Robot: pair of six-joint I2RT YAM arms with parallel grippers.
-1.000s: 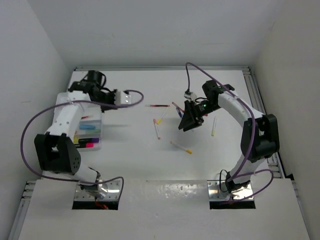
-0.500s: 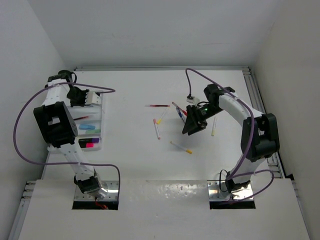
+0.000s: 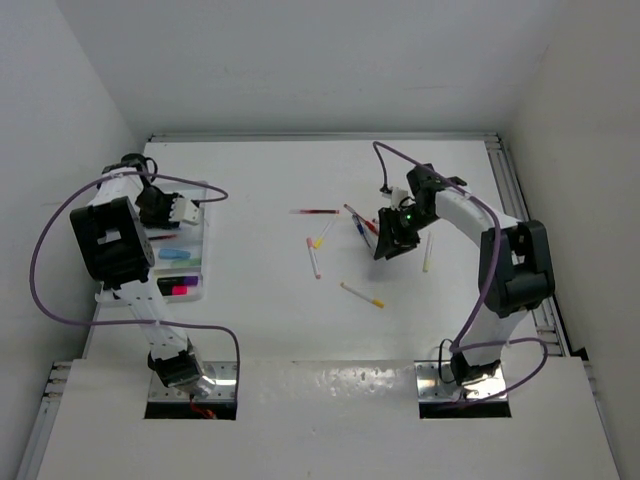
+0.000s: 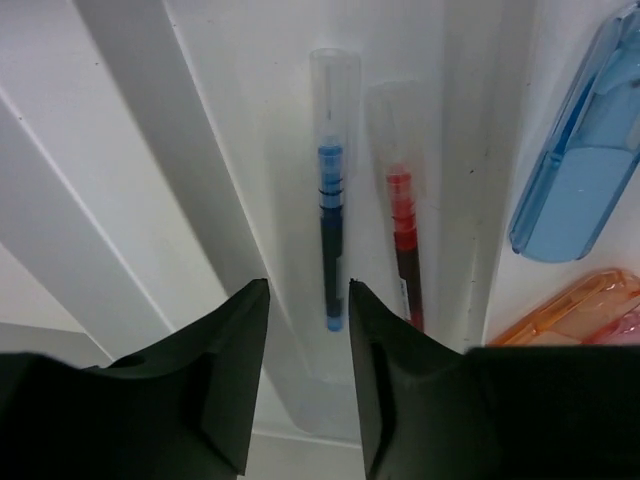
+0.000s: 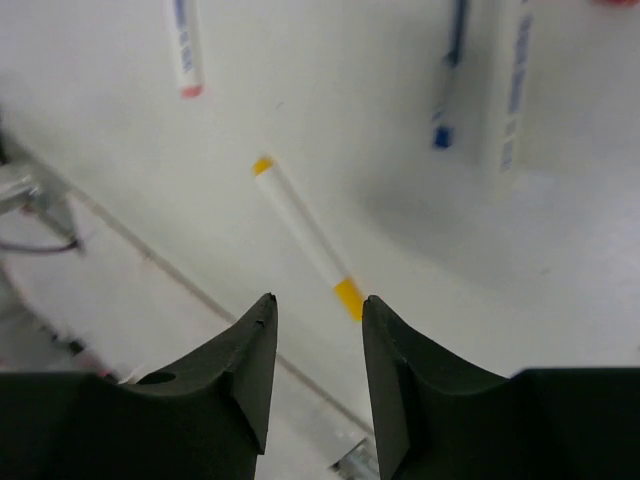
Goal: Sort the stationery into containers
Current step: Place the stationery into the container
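Note:
The white divided tray (image 3: 196, 290) lies at the table's left. My left gripper (image 3: 178, 215) hangs over its far end. In the left wrist view the left gripper (image 4: 308, 290) is open and holds nothing. A blue pen (image 4: 330, 230) and a red pen (image 4: 403, 240) lie in the compartment below it. My right gripper (image 3: 385, 248) hovers over the loose pens at mid-table. It is open (image 5: 318, 300) and empty, just above a white pen with yellow ends (image 5: 305, 235). Other pens lie beyond: one pink-tipped (image 5: 183, 45), one blue (image 5: 450, 70).
A blue highlighter (image 4: 580, 170) and an orange one (image 4: 570, 310) fill the neighbouring compartment. Loose on the table are a red pen (image 3: 315, 211), a pink-tipped pen (image 3: 313, 257), and yellow-tipped pens (image 3: 362, 294) (image 3: 428, 252). Walls enclose three sides.
My left arm swung left and down over the tray and its jaws opened, leaving the blue pen in the compartment. My right gripper shifted down and slightly right, and its jaws narrowed.

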